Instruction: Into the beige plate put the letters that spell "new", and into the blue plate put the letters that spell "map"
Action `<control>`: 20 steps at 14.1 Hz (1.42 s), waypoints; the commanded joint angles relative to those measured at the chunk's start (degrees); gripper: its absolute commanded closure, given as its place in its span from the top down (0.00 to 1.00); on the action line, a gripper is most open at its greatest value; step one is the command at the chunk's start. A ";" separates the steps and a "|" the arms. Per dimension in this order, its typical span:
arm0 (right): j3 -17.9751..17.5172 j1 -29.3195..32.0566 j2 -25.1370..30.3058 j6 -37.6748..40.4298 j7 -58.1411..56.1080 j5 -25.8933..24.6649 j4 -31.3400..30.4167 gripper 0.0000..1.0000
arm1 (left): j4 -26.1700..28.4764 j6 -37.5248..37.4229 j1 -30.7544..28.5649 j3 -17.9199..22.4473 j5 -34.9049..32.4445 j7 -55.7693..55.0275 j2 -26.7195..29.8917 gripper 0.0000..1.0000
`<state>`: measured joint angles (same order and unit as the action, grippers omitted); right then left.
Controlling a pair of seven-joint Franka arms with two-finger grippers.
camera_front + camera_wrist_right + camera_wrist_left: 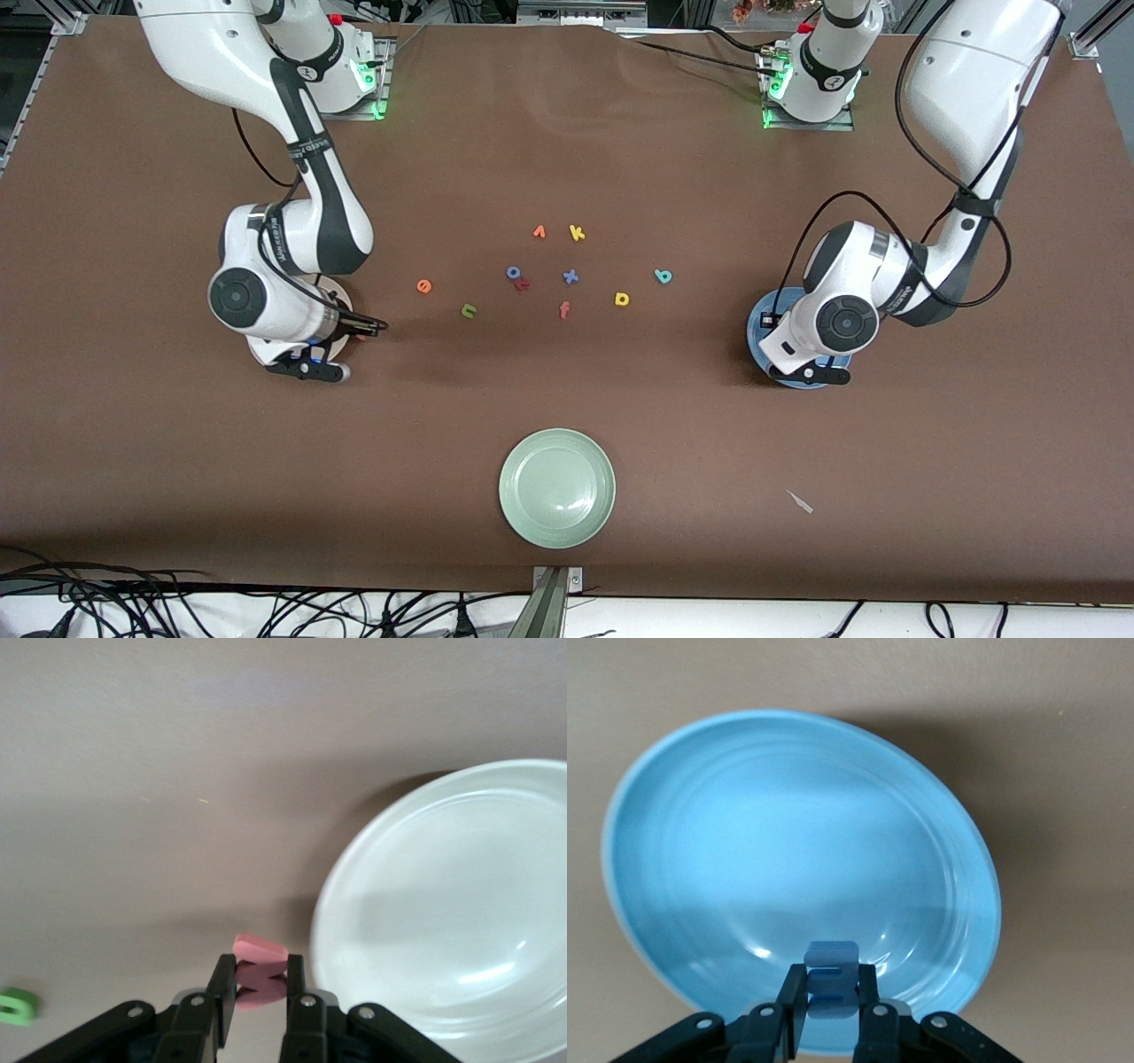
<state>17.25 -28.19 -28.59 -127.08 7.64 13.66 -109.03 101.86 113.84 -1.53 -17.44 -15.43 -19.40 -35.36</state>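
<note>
A pale green plate (557, 487) is being shown nearest the front camera; a yellow "y" (577, 233) and salmon "p" (564, 309) are lying farther back.

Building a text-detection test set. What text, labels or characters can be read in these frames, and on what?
"y": yellow foam letter on the table.
"p": salmon foam letter.
"n": green foam letter.
"o": blue foam letter.
"e": orange foam letter, round, barely legible.
Other foam letters: shapes too small or turned to read for certain.
Arm markings near the right arm's wrist: too small to read.
Plates: no text.
</note>
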 commanded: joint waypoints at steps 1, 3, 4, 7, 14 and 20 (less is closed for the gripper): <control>3.74 -0.37 4.68 -6.42 -13.66 0.14 -9.61 0.00 | -0.09 0.68 -0.57 -0.57 -1.71 0.77 -0.50 0.33; 5.77 -0.28 4.16 -9.14 -20.97 0.40 -10.93 0.00 | -0.09 -1.24 -0.58 -0.92 -1.71 0.77 0.29 0.81; 5.95 -0.11 3.89 -9.76 -22.22 0.40 -11.11 0.00 | -0.43 -2.82 -0.23 -1.19 -1.71 0.68 0.81 0.95; 5.78 -0.02 4.24 -8.37 -21.27 0.84 -10.41 1.00 | -0.88 -5.19 -0.22 -3.89 -0.22 -0.11 3.27 0.98; -1.77 -1.25 6.09 -0.62 4.97 1.02 -6.10 1.00 | -0.09 -3.81 0.30 -11.46 8.48 -20.01 4.60 0.87; -9.77 -1.69 7.05 -11.67 17.83 1.02 -12.15 1.00 | 10.69 14.26 4.78 -12.97 8.31 -37.72 2.75 0.83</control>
<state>9.52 -29.98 -23.40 -133.09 23.25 13.97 -116.21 107.22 120.69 2.72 -30.57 -7.97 -54.01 -32.70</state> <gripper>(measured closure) 0.000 0.172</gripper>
